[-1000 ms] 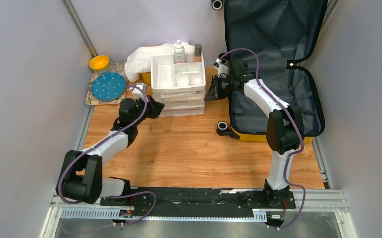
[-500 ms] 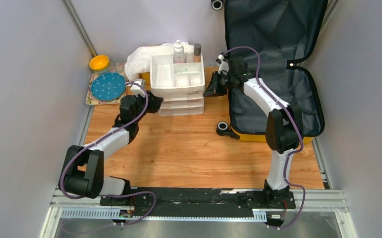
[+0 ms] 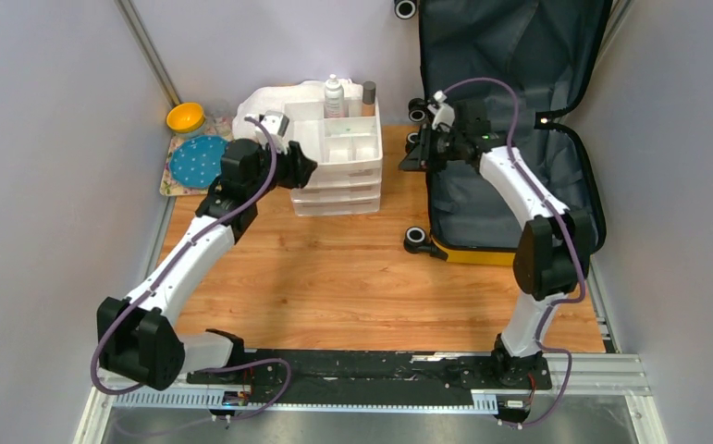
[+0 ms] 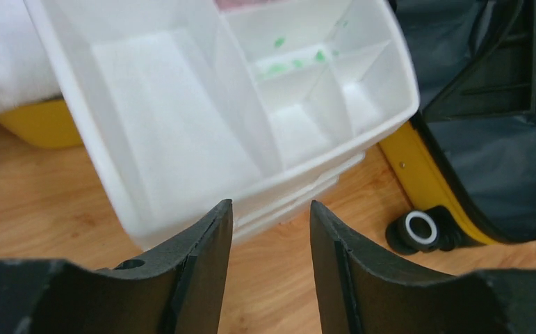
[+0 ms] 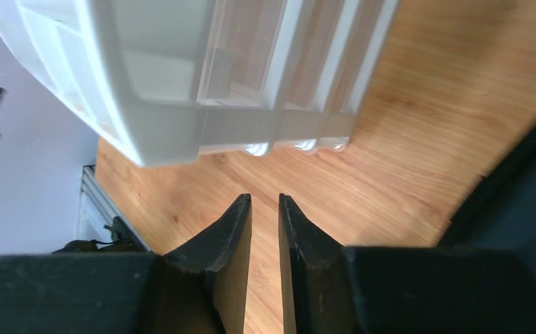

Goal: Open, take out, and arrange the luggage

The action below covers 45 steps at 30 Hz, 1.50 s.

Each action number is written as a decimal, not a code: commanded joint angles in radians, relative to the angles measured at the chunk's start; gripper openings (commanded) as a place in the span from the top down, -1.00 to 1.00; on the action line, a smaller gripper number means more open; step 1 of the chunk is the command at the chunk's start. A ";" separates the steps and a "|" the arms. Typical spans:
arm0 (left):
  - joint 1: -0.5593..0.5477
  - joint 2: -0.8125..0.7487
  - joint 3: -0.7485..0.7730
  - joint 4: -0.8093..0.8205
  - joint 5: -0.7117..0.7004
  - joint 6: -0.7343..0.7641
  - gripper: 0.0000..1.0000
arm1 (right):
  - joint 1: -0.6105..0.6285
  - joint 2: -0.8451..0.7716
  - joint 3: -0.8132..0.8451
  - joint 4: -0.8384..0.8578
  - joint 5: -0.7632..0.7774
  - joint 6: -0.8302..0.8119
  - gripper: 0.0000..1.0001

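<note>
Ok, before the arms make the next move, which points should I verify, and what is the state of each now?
1. Luggage open: ok.
2. Organiser out of the luggage: ok, it stands on the table.
3. Left gripper empty: ok, jaws open, at the organiser's near left corner.
4. Right gripper empty: ok, jaws a narrow gap apart, beside the organiser's right side.
5. Grippers touching the organiser: cannot tell.
6. Luggage fully emptied: cannot tell, the right arm hides part of the inside.
</note>
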 commanded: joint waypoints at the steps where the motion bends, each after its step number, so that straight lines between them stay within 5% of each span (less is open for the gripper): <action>1: -0.066 0.060 0.218 -0.223 -0.189 0.045 -0.07 | -0.048 -0.156 -0.024 0.003 0.038 -0.117 0.52; 12: -0.114 0.312 0.531 -0.275 -0.358 0.024 -0.15 | -0.096 -0.336 -0.108 -0.016 0.134 -0.226 0.48; 30: -0.170 0.270 0.393 -0.211 -0.332 0.045 -0.04 | -0.140 -0.385 -0.205 -0.011 0.155 -0.223 0.46; 42: -0.178 0.442 0.611 -0.388 -0.477 -0.053 0.38 | -0.157 -0.380 -0.191 -0.020 0.153 -0.223 0.46; 44: -0.178 0.439 0.612 -0.396 -0.491 -0.057 0.55 | -0.166 -0.383 -0.191 -0.023 0.151 -0.223 0.46; 45: -0.178 0.433 0.609 -0.404 -0.499 -0.059 0.83 | -0.168 -0.383 -0.191 -0.027 0.150 -0.223 0.46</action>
